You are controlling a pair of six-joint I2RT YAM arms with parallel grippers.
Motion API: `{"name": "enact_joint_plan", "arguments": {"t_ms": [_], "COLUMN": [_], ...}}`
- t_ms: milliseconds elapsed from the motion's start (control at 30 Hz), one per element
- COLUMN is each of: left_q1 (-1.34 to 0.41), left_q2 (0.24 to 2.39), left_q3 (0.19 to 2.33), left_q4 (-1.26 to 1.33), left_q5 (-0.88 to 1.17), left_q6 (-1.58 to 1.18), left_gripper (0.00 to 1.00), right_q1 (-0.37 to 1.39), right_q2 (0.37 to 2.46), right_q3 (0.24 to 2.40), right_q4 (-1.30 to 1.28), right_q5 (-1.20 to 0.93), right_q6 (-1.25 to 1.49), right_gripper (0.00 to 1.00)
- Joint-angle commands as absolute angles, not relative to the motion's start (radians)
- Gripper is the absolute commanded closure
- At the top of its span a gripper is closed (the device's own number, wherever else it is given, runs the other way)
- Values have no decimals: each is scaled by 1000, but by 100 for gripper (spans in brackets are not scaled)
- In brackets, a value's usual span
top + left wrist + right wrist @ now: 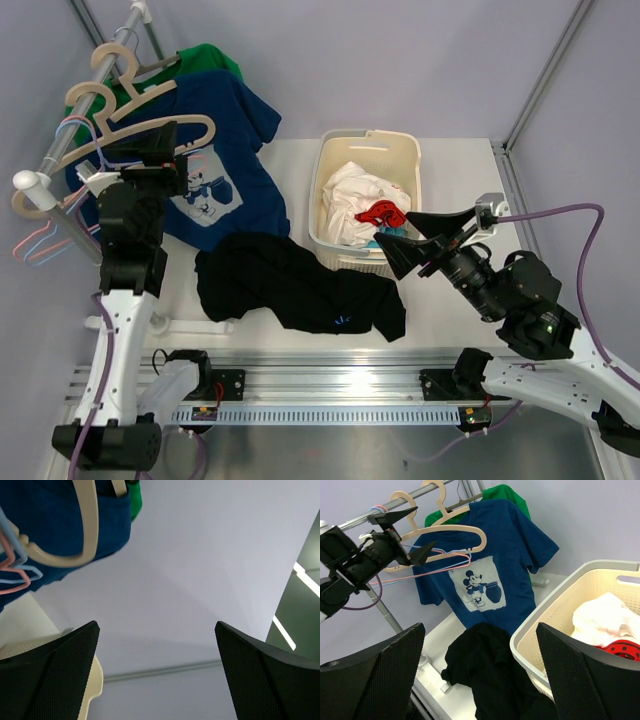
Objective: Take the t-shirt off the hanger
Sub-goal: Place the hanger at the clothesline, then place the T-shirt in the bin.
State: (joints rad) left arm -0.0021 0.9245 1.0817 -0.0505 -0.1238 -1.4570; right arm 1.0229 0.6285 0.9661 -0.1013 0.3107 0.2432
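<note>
Looking down on a white table (450,180), two robot arms bolted at its near edge. Hanging from a metal rail (88,100) at the far left, on a beige hanger (150,92): the blue t-shirt (230,190) with a cartoon mouse print, sitting fully on that hanger and draping down just beside a crumpled black garment (290,285) lying on the table. Hanging behind it, a green t-shirt (215,60); hanging in front of it, an empty beige hanger (460,528) and thin pink and blue wire hangers (40,240).

Reaching up beside the rail, the left gripper (172,157), spreading its fingers (55,675) wide and holding nothing. Hovering close by the empty hanger and the blue shirt's shoulder; touching or not, impossible to tell. Looking up from the left wrist, only pale wall showing between the two dark fingers.

Hovering at the near edge of a cream laundry basket (330,160), the right gripper (392,228), also gaping wide and carrying nothing, pointing toward the rail. Lying inside the basket, white clothing (350,195) and something red (382,212).
</note>
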Motion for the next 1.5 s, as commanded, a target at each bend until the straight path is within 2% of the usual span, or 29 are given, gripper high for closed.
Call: {"name": "enact_joint_plan", "arguments": {"t_ms": [0,133,233,333,467,533,800,933,1267,1467], "left_q1": [-52,-152,-366,-467,-523,-563,-670,-730,-736,-736], "left_q2": [859,825,776,750,743,724,643,464,65,-37], "left_q3": [1037,1039,965,914,873,845,655,555,488,523], "left_q4": [-44,-64,-64,-58,-28,-29,-81,-110,-247,-322], "left_q5": [-65,-17,-119,-158,-28,-5,155,160,322,299], "left_q6": [-1381,-1212,-1108,-1000,-798,-717,-603,-600,-566,-564], "left_gripper": [1,1,1,1,1,1,1,1,1,1], "right_q1": [1023,1025,1023,1025,1023,1023,1023,1025,1040,1054], "right_q2": [649,663,687,744,842,845,916,959,1270,1480], "right_q3": [979,988,1006,1054,1166,1148,1005,948,1106,1160], "right_q4": [-80,-90,-126,-207,-385,-405,-506,-472,-405,-321], "right_q5": [294,276,265,261,218,184,186,215,167,120], "right_q6": [249,252,239,218,239,253,331,351,270,247], "right_gripper": [1,0,0,0,0,1,1,1,2,2]}}
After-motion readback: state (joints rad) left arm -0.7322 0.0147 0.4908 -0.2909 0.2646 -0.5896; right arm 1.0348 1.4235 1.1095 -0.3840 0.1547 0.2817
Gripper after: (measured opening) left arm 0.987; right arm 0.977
